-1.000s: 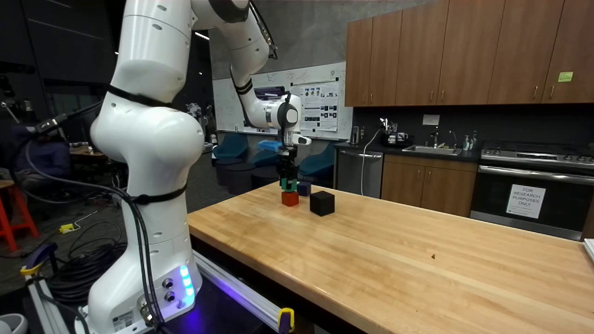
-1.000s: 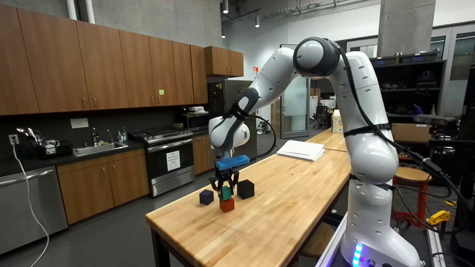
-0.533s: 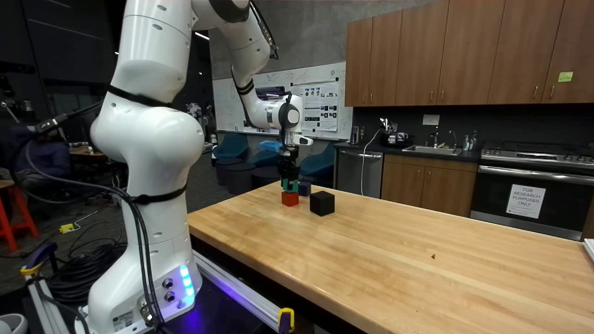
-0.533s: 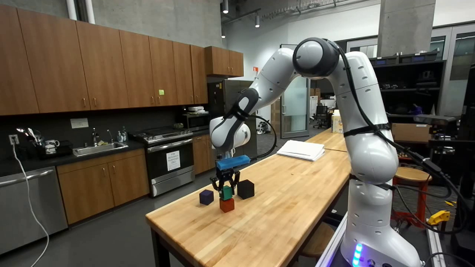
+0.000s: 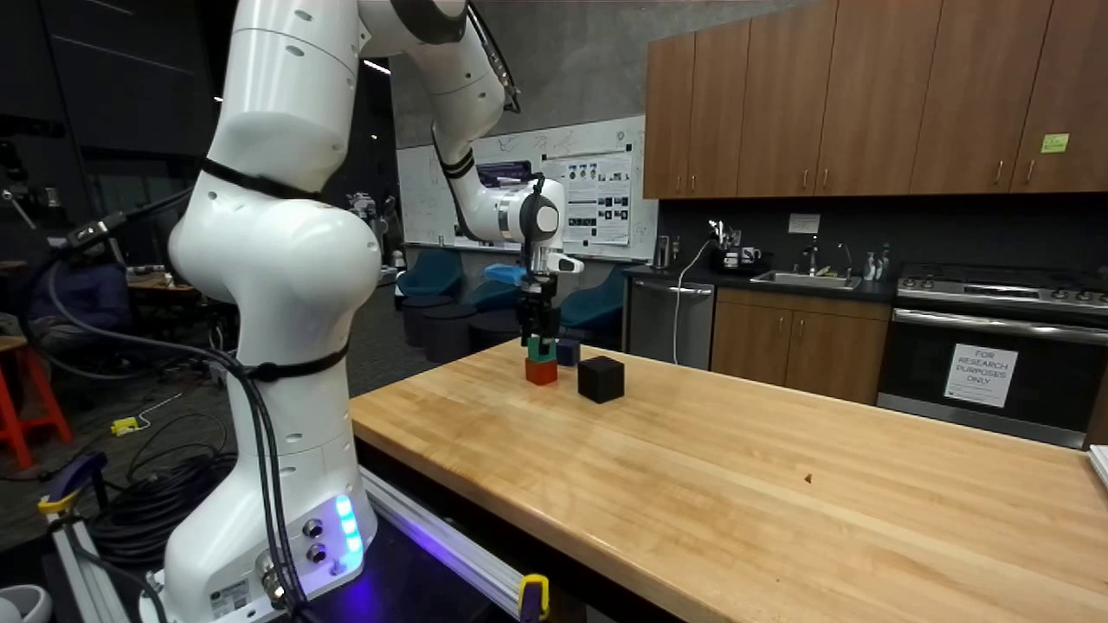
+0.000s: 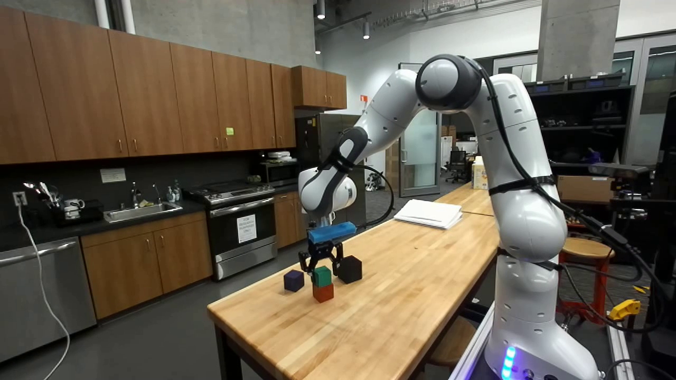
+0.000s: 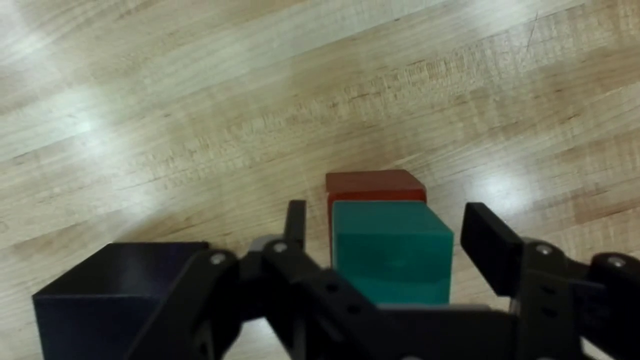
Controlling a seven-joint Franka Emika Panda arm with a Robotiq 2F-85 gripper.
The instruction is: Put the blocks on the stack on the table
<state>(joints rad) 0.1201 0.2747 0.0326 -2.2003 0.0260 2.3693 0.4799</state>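
Observation:
The teal-green block (image 6: 321, 276) rests on the red block (image 6: 323, 293), forming a two-block stack on the light wooden table (image 6: 380, 301). Its edges sit slightly offset from the red one in the wrist view. My gripper (image 7: 388, 225) is open around the teal-green block (image 7: 392, 265), with a visible gap on either side. Part of the red block (image 7: 375, 183) shows from under it. Beside the stack, the larger black block (image 5: 601, 379) stands on the table, also partly visible behind my finger in the wrist view.
A small dark purple cube (image 6: 293, 281) stands on the table close to the stack, on the opposite side from the black block. White papers (image 6: 429, 213) lie farther along the tabletop. The table's end edge (image 6: 237, 330) runs near the blocks.
My fingers have spread and let go of the teal-green block, which stays on the red one. The arm has barely moved. The other blocks are unchanged.

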